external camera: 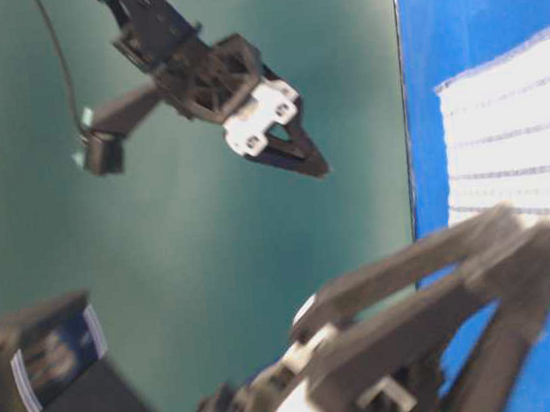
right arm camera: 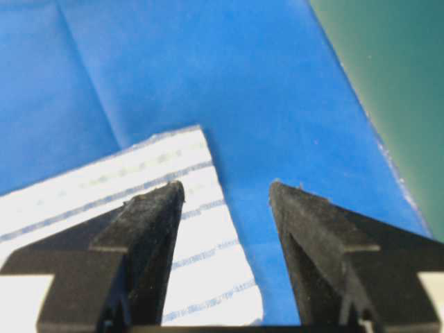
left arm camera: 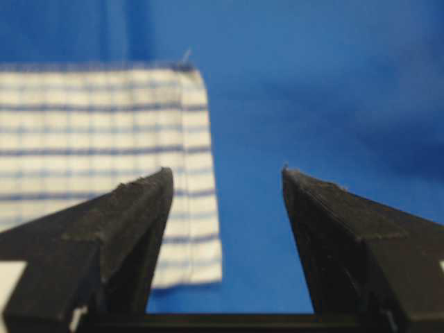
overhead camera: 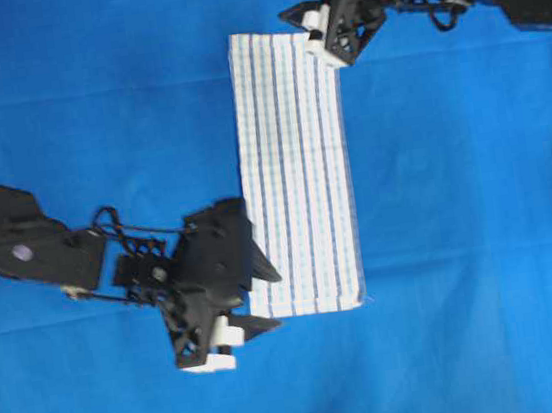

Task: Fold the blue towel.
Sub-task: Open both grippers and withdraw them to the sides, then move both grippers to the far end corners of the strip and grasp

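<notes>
— Blue cloth (overhead camera: pixel 454 346) covers the whole table, and the blue towel (overhead camera: pixel 294 174), white with thin blue stripes, lies flat on it as a long narrow rectangle near the middle of the overhead view. How do the arms stand?

— The left arm reaches in from the left edge, and the left gripper (overhead camera: pixel 259 299) sits at the towel's lower left corner, its dark fingers pointing toward the cloth edge. The right arm comes in from the top right, and the right gripper (overhead camera: pixel 321 42) is at the towel's upper right corner.

— Are the claws holding anything?

— No. From the left wrist camera, the left gripper (left arm camera: pixel 227 182) has its jaws spread apart with bare blue cloth between them; one towel corner shows beside and behind the left finger (left arm camera: pixel 128 215). From the right wrist camera, the right gripper (right arm camera: pixel 226 189) is spread likewise, nothing gripped, with the towel's corner (right arm camera: pixel 187 208) under its left finger.

— What does the table-level view add?

— It shows the right gripper (external camera: pixel 320 170) raised clear of the surface against a green backdrop (external camera: pixel 213 270), which the overhead view cannot tell. The left gripper is close and blurred there.
</notes>
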